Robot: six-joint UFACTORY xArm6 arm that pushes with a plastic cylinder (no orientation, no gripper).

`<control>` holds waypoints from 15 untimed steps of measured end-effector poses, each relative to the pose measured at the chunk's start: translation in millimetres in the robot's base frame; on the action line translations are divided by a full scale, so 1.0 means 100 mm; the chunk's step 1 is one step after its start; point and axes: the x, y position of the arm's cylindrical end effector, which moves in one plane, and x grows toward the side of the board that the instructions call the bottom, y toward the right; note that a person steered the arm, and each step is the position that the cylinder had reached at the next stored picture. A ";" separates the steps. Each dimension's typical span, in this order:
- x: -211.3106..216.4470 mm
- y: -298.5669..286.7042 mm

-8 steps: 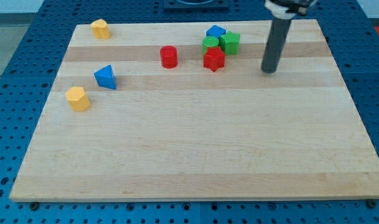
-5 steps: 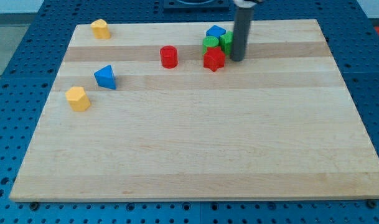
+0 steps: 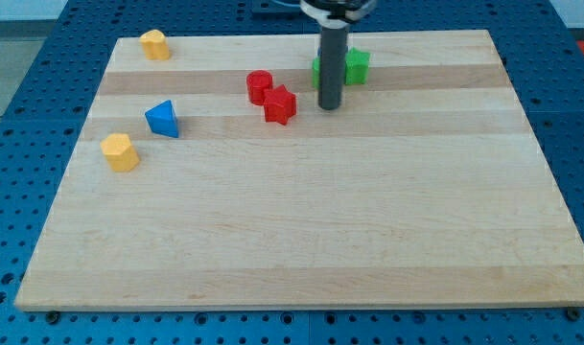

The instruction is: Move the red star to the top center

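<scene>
The red star [image 3: 280, 104] touches the red cylinder [image 3: 260, 86]; the bare rod's tip [image 3: 329, 105], gripping nothing, stands just right, green blocks [image 3: 356, 65] behind.

We count 8 blocks on 1 wooden board [image 3: 301, 220]: 2 red, i.e. star [image 3: 280, 104] and cylinder [image 3: 260, 86]; 2 yellow [image 3: 154, 44] [image 3: 120, 151]; 2 green [image 3: 357, 65] [image 3: 315, 69]; 2 blue. Also 1 rod, my tip [image 3: 329, 106].

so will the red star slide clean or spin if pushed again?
Probably slides easily: the red star sits flat on the smooth wooden board. Its points may make it spin under an off-centre push. It touches the red cylinder, so that would likely move too. My tip is just right of it.
</scene>
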 end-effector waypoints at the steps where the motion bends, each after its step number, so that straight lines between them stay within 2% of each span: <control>1: 0.05 -0.59; 2: 0.09 -0.88; 3: 0.09 -0.35; 4: 0.35 -0.17; 5: 0.70 -0.46; 6: 0.71 -1.12; 7: 0.26 -1.64; 8: -0.01 -1.77; 10: 0.53 -1.52; 11: 0.55 -1.01; 12: 0.37 -0.75; 14: 0.42 -0.35; 15: 0.35 -0.65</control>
